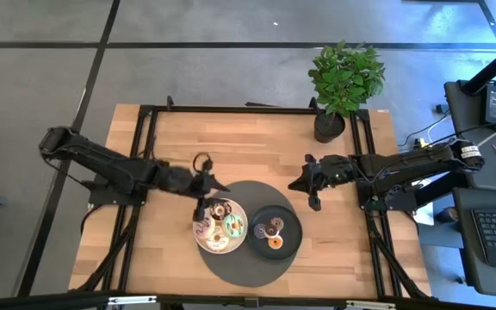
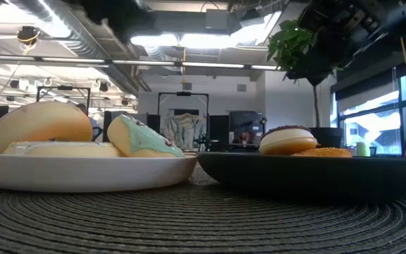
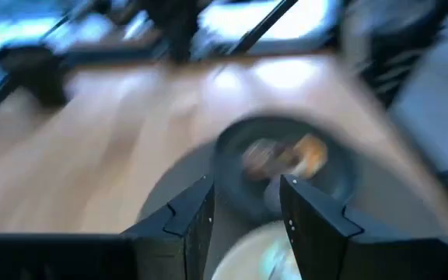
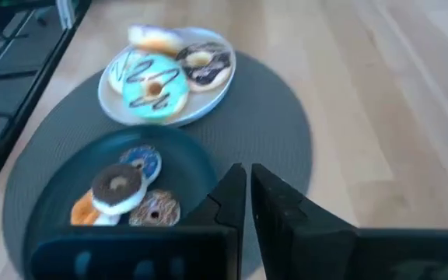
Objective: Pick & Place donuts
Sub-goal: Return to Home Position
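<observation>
Several plated donuts [image 4: 152,89] lie beneath the left hand [image 3: 247,190], parted and empty; right hand [image 4: 247,169], pinched shut, hovers beside them.

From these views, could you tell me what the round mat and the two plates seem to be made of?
Mat: woven cord, matte; ribbed concentric strands. White plate: probably glazed ceramic or melamine; smooth, shiny rim. Black plate: likely the same, duller sheen.

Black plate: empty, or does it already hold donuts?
Not empty: the black plate carries four small donuts, seen in the right wrist view.
</observation>
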Action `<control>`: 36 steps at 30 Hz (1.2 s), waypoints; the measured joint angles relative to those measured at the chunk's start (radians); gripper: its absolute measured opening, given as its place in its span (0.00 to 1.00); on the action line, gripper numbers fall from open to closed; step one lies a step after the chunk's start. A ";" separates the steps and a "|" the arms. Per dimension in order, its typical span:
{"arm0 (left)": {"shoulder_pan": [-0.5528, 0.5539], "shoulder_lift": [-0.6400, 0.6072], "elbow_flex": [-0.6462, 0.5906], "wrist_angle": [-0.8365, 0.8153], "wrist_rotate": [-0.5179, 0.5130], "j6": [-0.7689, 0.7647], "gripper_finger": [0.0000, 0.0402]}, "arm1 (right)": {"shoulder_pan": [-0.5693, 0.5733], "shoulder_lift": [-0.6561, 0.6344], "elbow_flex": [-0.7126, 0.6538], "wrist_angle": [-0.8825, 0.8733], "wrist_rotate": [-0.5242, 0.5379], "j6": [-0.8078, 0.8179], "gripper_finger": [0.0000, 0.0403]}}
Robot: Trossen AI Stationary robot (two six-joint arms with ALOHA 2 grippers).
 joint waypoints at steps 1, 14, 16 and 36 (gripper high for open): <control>0.039 0.004 -0.016 0.076 0.096 0.031 0.36 | -0.004 0.000 0.000 -0.006 -0.005 -0.014 0.07; 0.347 -0.310 -0.287 0.186 0.233 0.031 0.36 | -0.052 -0.269 -0.201 0.074 -0.022 -0.046 0.07; 0.372 -0.388 -0.335 0.184 0.229 0.030 0.36 | -0.067 -0.348 -0.229 0.087 -0.066 -0.048 0.07; 0.578 -0.905 -0.580 0.150 0.208 -0.068 0.36 | -0.139 -0.834 -0.357 -0.007 -0.144 -0.099 0.07</control>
